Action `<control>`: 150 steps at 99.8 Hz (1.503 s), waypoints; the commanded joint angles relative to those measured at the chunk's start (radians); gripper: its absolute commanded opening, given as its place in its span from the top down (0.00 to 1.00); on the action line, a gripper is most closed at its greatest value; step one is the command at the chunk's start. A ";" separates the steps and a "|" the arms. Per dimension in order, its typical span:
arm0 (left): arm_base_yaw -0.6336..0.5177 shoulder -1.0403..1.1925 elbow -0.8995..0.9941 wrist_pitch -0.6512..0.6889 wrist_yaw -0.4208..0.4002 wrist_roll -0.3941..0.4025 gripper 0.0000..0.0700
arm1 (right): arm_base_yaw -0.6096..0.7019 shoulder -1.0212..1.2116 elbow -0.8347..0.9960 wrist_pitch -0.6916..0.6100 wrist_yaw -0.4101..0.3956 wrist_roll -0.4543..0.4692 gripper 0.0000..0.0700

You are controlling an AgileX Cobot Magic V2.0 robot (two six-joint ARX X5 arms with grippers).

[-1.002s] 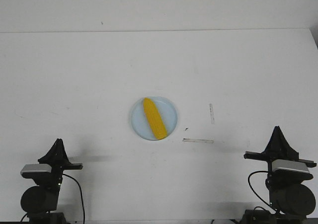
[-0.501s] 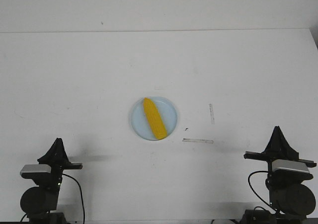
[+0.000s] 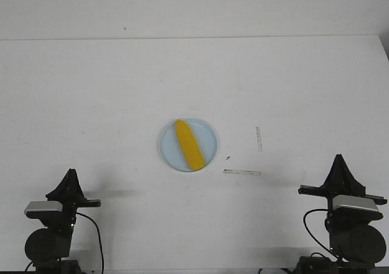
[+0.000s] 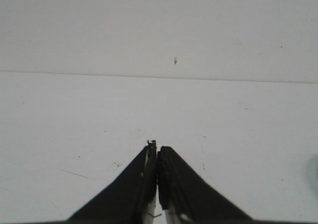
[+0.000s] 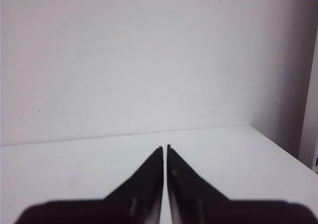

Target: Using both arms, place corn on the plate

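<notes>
No brand, label or writing can be read anywhere in these views. The pale blue plate (image 3: 188, 145) sits near the middle of the white table (image 3: 109, 98), and its only contents are the yellow toy corn cob (image 3: 188, 144). The cob lies flat inside the plate, its long axis running diagonally: the tapered, rounded tip points away from the robot and slightly to its left, while the thicker end rests near the plate's near rim, slightly to the right. Two thin pale strips (image 3: 242, 172) lie on the table just to the right of the plate, one upright and one level.

Both arms are drawn back to the near edge of the table, well apart from the plate. The left tool (image 3: 71, 175) has its fingers pressed together with nothing between them, as the left wrist view shows (image 4: 157, 152). The right tool (image 3: 338, 160) is likewise pressed together and holds nothing (image 5: 165, 149).
</notes>
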 commanded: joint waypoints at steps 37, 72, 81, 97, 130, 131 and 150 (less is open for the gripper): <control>0.000 -0.002 -0.021 0.010 -0.002 -0.005 1.00 | 0.001 -0.002 0.000 0.010 0.000 0.013 0.98; 0.000 -0.002 -0.021 0.010 -0.003 -0.005 1.00 | 0.059 -0.045 -0.109 0.073 -0.082 0.005 0.98; 0.000 -0.002 -0.021 0.010 -0.002 -0.005 1.00 | 0.098 -0.062 -0.152 0.085 -0.092 0.005 0.98; 0.000 -0.002 -0.021 0.010 -0.002 -0.005 1.00 | 0.154 -0.083 -0.223 0.093 -0.090 0.005 0.98; 0.000 -0.002 -0.021 0.010 -0.003 -0.005 1.00 | 0.172 -0.166 -0.380 0.164 -0.095 0.006 0.98; 0.000 -0.002 -0.021 0.010 -0.003 -0.005 1.00 | 0.172 -0.171 -0.389 0.174 -0.097 0.005 0.98; 0.000 -0.002 -0.021 0.010 -0.002 -0.005 1.00 | 0.172 -0.183 -0.405 0.166 -0.111 0.008 0.98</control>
